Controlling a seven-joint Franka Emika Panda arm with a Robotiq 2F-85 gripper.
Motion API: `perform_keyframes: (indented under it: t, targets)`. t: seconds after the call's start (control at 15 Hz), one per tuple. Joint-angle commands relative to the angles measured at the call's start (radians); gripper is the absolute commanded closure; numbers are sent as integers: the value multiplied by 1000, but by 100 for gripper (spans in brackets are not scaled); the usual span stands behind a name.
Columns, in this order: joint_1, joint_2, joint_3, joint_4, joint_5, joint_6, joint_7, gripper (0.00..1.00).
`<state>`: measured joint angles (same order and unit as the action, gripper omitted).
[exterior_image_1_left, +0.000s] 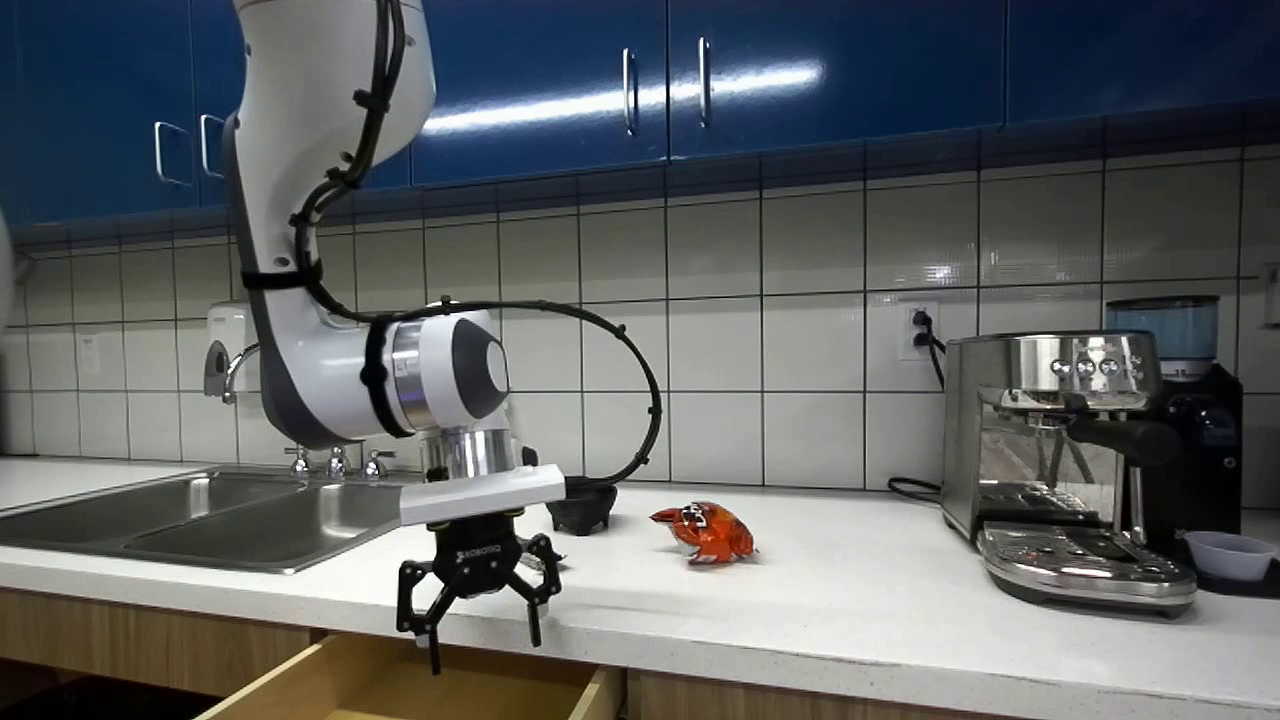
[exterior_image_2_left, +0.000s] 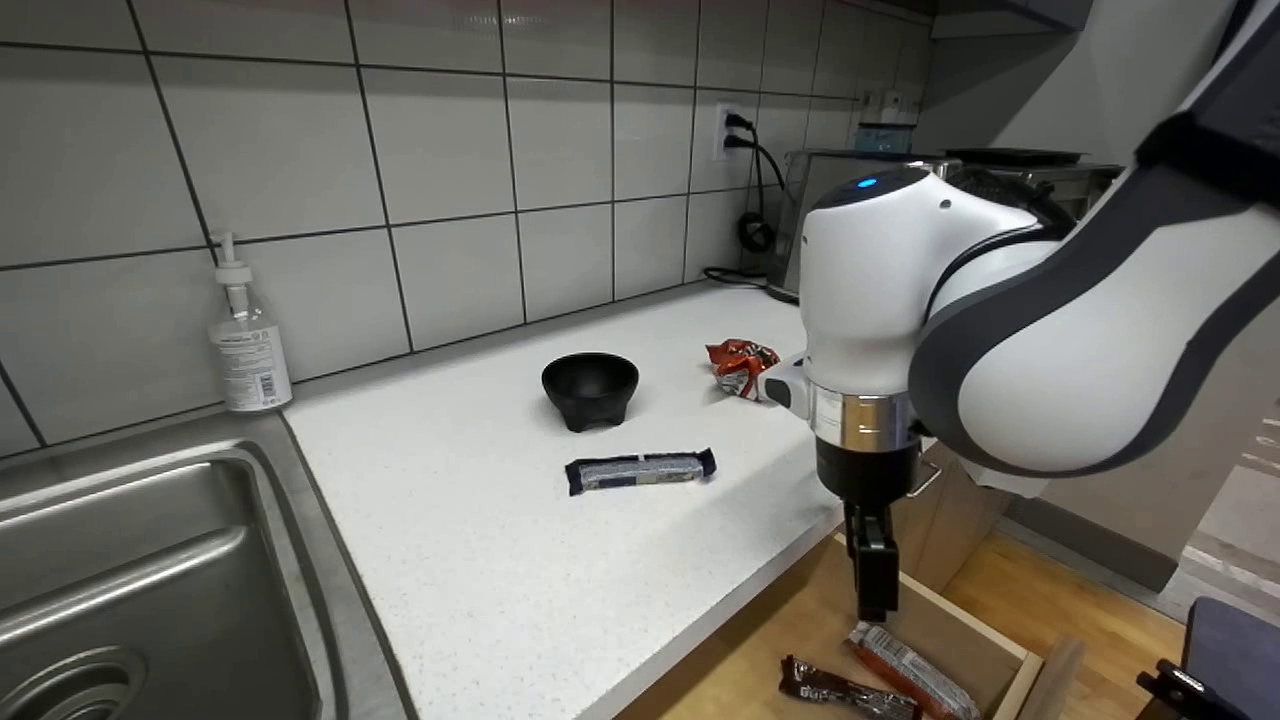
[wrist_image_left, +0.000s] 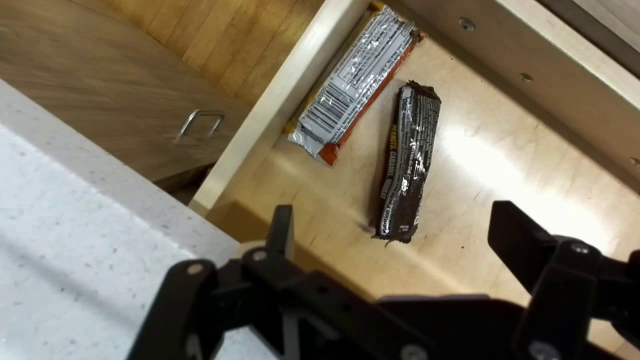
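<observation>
Gripper (exterior_image_1_left: 485, 643): jaws spread wide and empty, fingers pointing down over the pulled-out drawer (wrist_image_left: 325, 197). I see the brown-wrapped bar (wrist_image_left: 409, 162) lying flat on the drawer's floor; in the wrist view it runs roughly along the 12-to-6 line, its lower end showing between the fingertips. Orange-and-silver bar (wrist_image_left: 355, 80) at its 11 o'clock, apart from it, close along the drawer's side; touching that side or not, I cannot tell. On the counter (exterior_image_2_left: 480, 560), in an exterior view: dark-blue bar (exterior_image_2_left: 640, 472) at the gripper's 10 o'clock; black bowl (exterior_image_2_left: 590, 392), upright, at 11 o'clock from that bar; crinkled red packet (exterior_image_2_left: 738, 366) at the bowl's 3 o'clock.
</observation>
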<state>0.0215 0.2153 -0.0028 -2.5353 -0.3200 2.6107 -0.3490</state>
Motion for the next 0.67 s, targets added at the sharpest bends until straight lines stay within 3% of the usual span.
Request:
perform_keyframes:
  t: [0.0, 0.6]
  targets:
    - [-15, -54, 13, 12, 9, -57, -47, 0]
    - [-5, -13, 23, 162, -3, -94, -105, 0]
